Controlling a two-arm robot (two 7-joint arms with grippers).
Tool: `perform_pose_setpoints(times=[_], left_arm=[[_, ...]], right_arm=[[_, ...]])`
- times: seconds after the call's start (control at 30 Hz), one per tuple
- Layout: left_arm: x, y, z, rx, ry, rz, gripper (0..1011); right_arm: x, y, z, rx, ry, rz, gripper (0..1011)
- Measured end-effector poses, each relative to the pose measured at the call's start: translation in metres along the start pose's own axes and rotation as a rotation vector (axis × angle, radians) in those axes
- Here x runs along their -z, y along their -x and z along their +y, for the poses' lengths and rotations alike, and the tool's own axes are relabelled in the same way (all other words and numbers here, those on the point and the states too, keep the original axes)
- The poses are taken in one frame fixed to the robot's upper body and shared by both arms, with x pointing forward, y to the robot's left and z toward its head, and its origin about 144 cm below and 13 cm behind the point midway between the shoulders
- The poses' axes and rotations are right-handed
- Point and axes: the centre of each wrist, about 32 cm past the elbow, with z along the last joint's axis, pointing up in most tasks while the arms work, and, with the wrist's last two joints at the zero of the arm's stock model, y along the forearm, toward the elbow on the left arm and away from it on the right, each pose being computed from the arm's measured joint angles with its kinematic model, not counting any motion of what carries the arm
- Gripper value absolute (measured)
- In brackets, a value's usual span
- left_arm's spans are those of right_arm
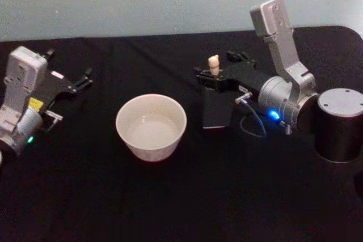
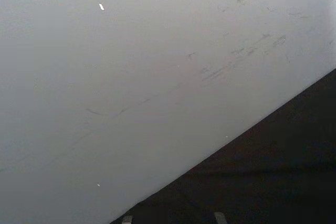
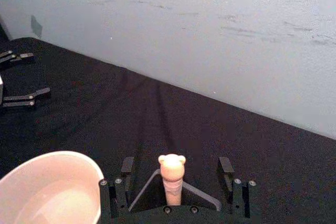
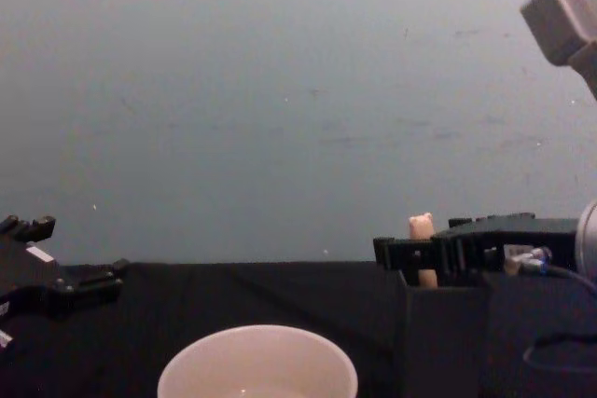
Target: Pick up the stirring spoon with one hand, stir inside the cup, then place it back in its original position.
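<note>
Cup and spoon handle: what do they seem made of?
The cup looks like glazed ceramic, perhaps smooth plastic: cream-white, thin even rim, soft sheen. The stirring spoon shows a matte cream handle with a bear-head knob, maybe wood or ceramic; unclear.

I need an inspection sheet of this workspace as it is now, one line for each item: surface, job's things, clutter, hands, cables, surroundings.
Surface: black cloth over the table, no spills seen.
Job's things: stirring spoon upright in the dark holder box; cup to the box's left, apart from it.
Clutter: none seen; the dark cylinder with grey top at the right is the right arm's base.
Hands: right hand open, fingers either side of the spoon handle, not closed on it; left hand open, parked at the far left.
Cables: thin cable loops at the right wrist, beside the box.
Surroundings: pale scuffed wall behind the table.
</note>
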Motion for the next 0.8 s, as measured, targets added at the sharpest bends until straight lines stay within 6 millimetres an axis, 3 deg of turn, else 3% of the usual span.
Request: perform_pose_setpoints(times=[0.3,0.8], left_arm=[[0.0000,0.0000,0.0000,0.000,0.000,0.000,1001],[0.0000,0.0000,0.0000,0.000,0.000,0.000,1001]], right_arm=[[0.0000,0.0002,-0.0001,0.000,0.000,0.000,860],[-0.0001,0.0001,-0.0003,0.001,-0.001,-0.001,386]])
